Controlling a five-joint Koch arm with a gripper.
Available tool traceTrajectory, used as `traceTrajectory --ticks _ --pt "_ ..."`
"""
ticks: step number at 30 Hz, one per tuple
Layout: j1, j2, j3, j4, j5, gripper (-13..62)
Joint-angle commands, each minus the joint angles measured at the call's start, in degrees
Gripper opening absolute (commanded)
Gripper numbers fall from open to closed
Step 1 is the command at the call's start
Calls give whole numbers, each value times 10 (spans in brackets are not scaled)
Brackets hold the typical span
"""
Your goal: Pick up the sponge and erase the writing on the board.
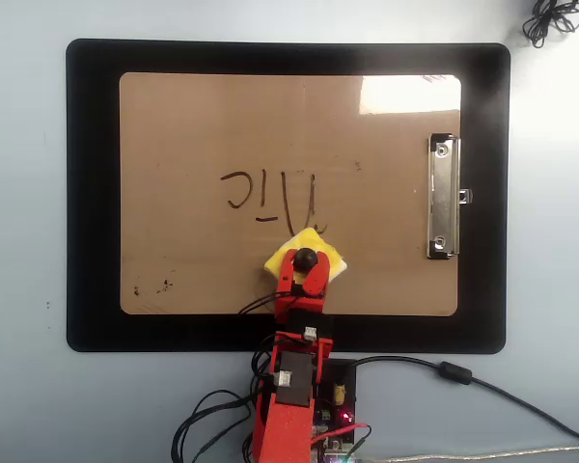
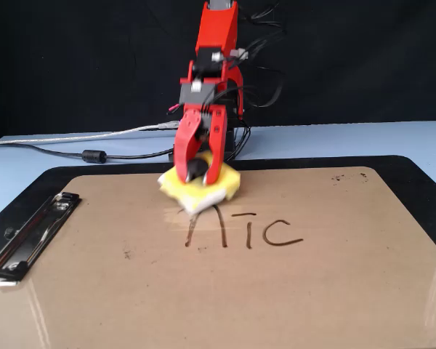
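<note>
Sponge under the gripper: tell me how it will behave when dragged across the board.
The sponge looks soft, so it probably squashes and flexes rather than sliding stiffly. Held only by its black knob in the gripper, it may twist. It seems light; the board looks glossy, so it should glide.

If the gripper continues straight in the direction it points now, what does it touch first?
The gripper points down and is shut on the black knob of the sponge, which already seems to lie on the board. Going straight on, it would only press the sponge harder against the board, just beside the writing.
</note>
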State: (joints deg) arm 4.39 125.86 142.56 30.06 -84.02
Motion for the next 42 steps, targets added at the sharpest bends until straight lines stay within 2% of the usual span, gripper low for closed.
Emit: traceTrajectory --ticks 1,4,8,11,14,19,22,24,31,32,35,40,42 --pt "-7 14 -12 25 -17 -80" --pt "-39 -86 -58 -18 -18 -80" --pt "-40 -334 -203 -116 -24 -80" --pt "-35 -432 -290 -129 -27 -80" --pt "-14 -367 -235 -106 -25 -80" --pt "61 -93 -6 -98 10 -80" --pt "65 14 71 -98 32 -80" --pt "63 0 71 -103 29 -80" --pt "63 -292 -126 -160 23 -80" --pt "65 -294 -137 -158 24 -80" --pt "93 -205 -69 -146 28 -80" --pt "98 11 98 -150 23 -80" --pt "97 11 105 -152 20 -80"
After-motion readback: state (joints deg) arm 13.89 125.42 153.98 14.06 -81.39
